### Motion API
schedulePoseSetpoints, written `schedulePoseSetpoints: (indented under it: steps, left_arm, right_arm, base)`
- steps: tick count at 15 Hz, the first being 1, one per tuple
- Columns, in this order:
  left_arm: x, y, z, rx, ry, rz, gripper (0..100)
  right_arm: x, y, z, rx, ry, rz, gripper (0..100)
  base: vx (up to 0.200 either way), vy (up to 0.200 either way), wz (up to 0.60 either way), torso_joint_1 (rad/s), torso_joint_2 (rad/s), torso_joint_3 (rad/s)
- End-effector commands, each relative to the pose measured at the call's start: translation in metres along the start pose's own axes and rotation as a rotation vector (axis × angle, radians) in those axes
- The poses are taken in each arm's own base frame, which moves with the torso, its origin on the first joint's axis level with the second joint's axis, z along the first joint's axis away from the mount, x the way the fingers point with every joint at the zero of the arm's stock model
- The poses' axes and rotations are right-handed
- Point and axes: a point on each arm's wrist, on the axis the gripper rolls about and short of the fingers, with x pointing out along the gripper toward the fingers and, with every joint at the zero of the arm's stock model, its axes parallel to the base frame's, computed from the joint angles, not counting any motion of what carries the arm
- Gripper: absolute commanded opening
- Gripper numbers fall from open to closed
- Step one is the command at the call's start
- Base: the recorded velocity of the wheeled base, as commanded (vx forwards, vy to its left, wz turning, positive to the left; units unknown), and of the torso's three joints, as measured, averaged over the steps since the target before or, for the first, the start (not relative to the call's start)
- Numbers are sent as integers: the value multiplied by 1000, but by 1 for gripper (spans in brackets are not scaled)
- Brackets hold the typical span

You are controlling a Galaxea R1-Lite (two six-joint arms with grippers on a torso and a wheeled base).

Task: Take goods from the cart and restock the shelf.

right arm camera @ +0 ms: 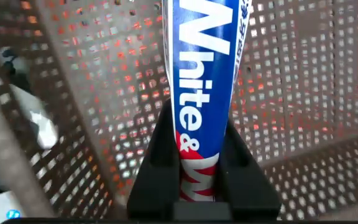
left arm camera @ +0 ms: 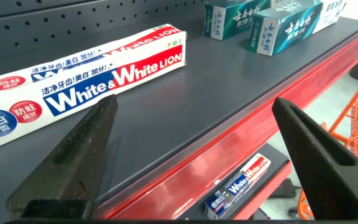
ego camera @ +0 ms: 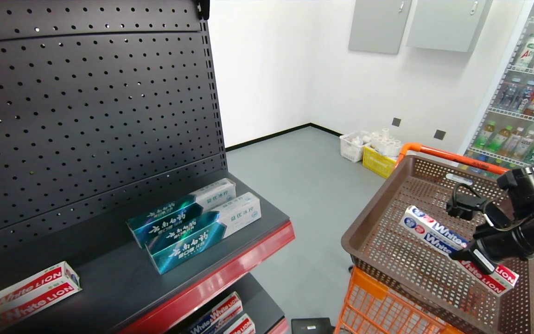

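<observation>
Found right gripper [right arm camera: 197,155] pinched tight around the middle of a red, white and blue toothpaste box [ego camera: 434,229], well to the right of the black top shelf [ego camera: 123,278], inside the cart's brown perforated basket [ego camera: 378,218]. Noted that box slanting across the basket. Saw an orange wire basket [ego camera: 378,306] under the brown one. Found left gripper [left arm camera: 194,106] spread wide with nothing between its fingers, just in front of the shelf's red front edge [left arm camera: 229,134]. Noted two matching boxes [ego camera: 21,292] lying side by side at the shelf's left end, and two teal toothpaste boxes [ego camera: 197,222] side by side with a narrow gap between them farther right on it. Spotted more such boxes on the lower board [ego camera: 267,306] beneath the shelf. Made out white and yellow floor bins [ego camera: 369,153] and a drinks cooler [ego camera: 522,106] far beyond the shelf, by the back wall.
</observation>
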Motion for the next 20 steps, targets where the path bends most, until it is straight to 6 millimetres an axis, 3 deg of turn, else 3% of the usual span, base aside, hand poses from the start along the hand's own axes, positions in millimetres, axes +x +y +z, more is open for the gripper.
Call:
schedulePoseSetpoints:
  steps: [1, 6, 9, 15, 20]
  left_arm:
    - [0, 0, 0, 0, 1, 2, 100]
    - [0, 0, 0, -1, 1, 2, 100]
    - [0, 0, 0, 0, 1, 2, 100]
    - [0, 0, 0, 0, 1, 2, 100]
    - [0, 0, 0, -1, 1, 2, 100]
  right_arm:
    - [-50, 15, -4, 29, -63, -49, 0]
    - [-121, 64, -23, 182, -205, -141, 0]
    - [-143, 81, -50, 214, -243, -231, 0]
    - [-167, 112, -86, 343, -359, -254, 0]
    - [-149, 122, -104, 377, -329, -397, 0]
  base:
    - [0, 0, 0, 0, 0, 0]
    - [0, 0, 0, 0, 0, 0]
    - [0, 0, 0, 0, 0, 0]
    - [0, 0, 0, 0, 0, 0]
    - [0, 0, 0, 0, 0, 0]
